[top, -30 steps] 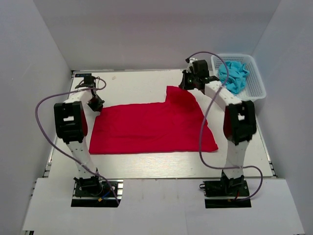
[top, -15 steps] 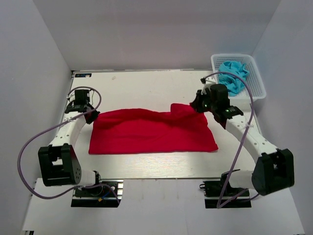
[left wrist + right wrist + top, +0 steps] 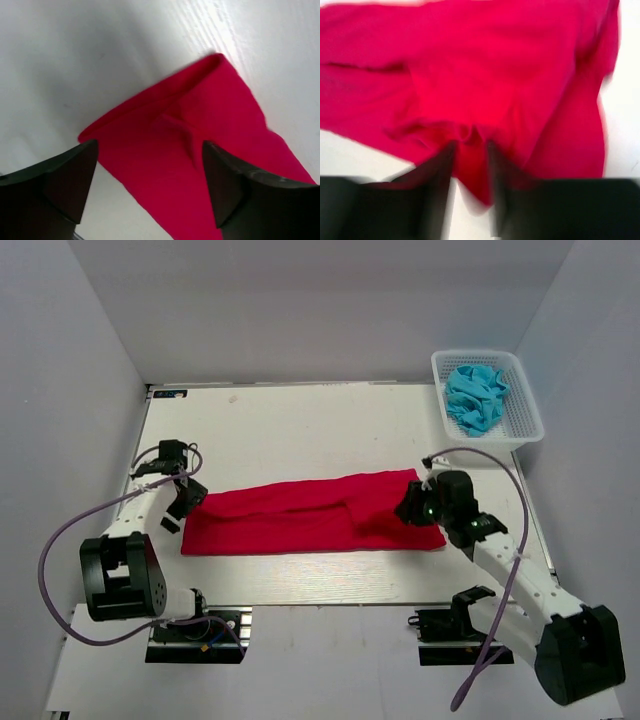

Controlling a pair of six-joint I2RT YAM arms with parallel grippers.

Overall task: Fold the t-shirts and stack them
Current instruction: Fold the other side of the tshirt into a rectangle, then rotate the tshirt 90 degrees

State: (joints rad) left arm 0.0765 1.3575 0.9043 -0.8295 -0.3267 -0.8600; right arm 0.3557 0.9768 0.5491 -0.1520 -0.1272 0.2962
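Observation:
The red t-shirt (image 3: 310, 515) lies on the table as a long band folded over on itself. My left gripper (image 3: 183, 504) is at its left end. In the left wrist view this gripper (image 3: 150, 185) stands open, its fingers wide apart above the shirt's folded corner (image 3: 200, 125) and gripping nothing. My right gripper (image 3: 413, 507) is at the shirt's right end. The right wrist view is blurred: the gripper (image 3: 470, 147) has its fingers a little apart, with a loose fold of red cloth (image 3: 470, 165) lying between them. The turquoise t-shirt (image 3: 476, 395) is bunched in the basket.
The white mesh basket (image 3: 528, 400) stands at the back right corner. White walls close in the table on the left, back and right. Purple cables loop from both arms over the table's side edges.
Both arms drew the shirt's far edge toward the near side, folding it over into a narrower band. Both grippers, shut on the cloth before, have come apart.

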